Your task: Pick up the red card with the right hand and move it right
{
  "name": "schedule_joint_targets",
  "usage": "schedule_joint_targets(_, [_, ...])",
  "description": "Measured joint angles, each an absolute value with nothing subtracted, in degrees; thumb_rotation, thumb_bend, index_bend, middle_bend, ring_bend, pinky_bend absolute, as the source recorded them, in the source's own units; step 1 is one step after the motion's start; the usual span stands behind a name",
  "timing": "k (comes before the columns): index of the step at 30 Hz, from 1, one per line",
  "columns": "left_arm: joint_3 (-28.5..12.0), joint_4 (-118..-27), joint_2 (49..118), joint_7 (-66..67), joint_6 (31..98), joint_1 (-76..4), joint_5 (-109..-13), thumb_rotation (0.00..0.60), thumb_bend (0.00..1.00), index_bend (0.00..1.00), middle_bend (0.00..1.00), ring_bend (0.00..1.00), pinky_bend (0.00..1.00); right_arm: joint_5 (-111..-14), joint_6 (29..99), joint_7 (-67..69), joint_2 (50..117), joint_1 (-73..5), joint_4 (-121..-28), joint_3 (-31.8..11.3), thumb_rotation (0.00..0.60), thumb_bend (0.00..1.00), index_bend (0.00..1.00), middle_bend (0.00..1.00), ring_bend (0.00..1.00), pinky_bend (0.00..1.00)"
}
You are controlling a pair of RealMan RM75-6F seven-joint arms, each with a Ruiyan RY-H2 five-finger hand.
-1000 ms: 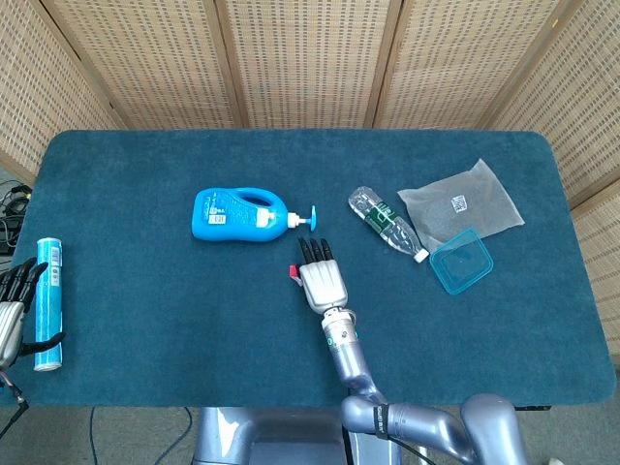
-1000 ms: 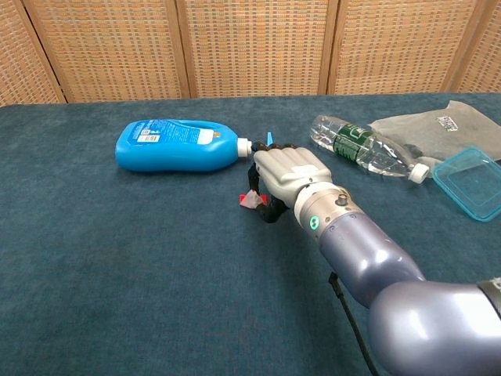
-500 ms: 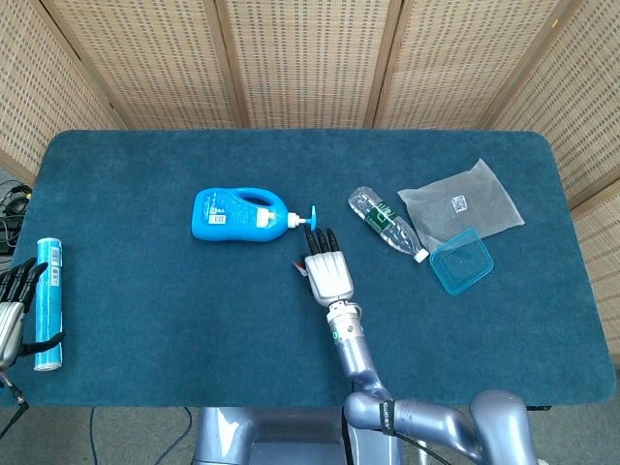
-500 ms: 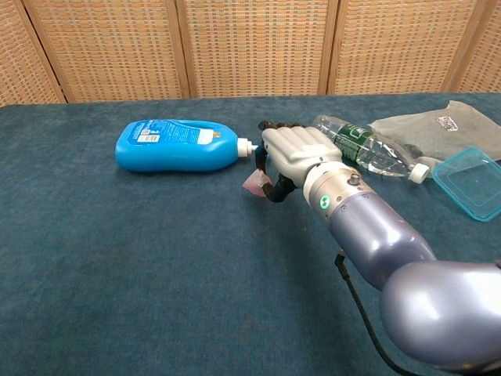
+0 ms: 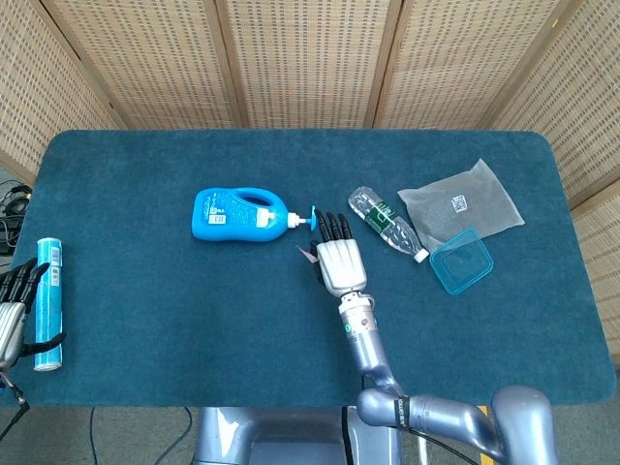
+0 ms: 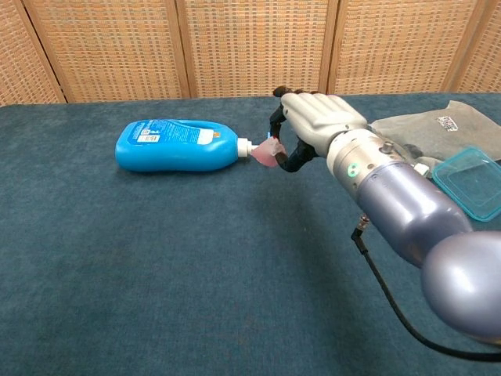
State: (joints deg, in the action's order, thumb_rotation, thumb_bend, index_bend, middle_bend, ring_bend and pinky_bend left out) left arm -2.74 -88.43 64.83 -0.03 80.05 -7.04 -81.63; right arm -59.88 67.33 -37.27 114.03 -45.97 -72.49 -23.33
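Observation:
My right hand [image 5: 338, 260] [image 6: 313, 117] hangs above the middle of the table, just right of the blue bottle's pump. It pinches the small red card [image 6: 268, 151] [image 5: 307, 255] between thumb and finger, clear of the cloth. In the head view the card shows only as a pale sliver at the hand's left edge. My left hand [image 5: 12, 302] hangs at the table's left edge with its fingers spread and nothing in it.
A blue detergent bottle [image 5: 235, 214] lies left of the right hand. To the right lie a clear water bottle [image 5: 387, 224], a plastic bag [image 5: 462, 201] and a teal lid [image 5: 460, 261]. A blue tube [image 5: 47, 301] lies by the left hand.
The right hand has lifted the red card off the cloth and carried it up and to the right. The left hand has not moved.

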Motion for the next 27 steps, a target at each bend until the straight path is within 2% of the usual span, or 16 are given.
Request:
schedule_joint_targets(19, [-1.9, -90.1, 65.5, 4.3, 82.4, -6.4, -83.8, 0.6, 0.15, 0.0, 0.0, 0.0, 0.05, -71.9, 69.9, -11.5, 86.2, -30.9, -98.5, -15.4, 0.6, 0.58, 0.6, 0.02, 0.0, 0.0])
schedule_joint_targets(27, [-1.5, -90.5, 65.6, 5.2, 83.2, -6.2, -85.0, 0.6, 0.15, 0.0, 0.0, 0.0, 0.05, -78.4, 72.2, -2.8, 79.0, -26.0, -103.5, -10.3, 0.6, 0.58, 0.6, 0.02, 0.0, 0.0])
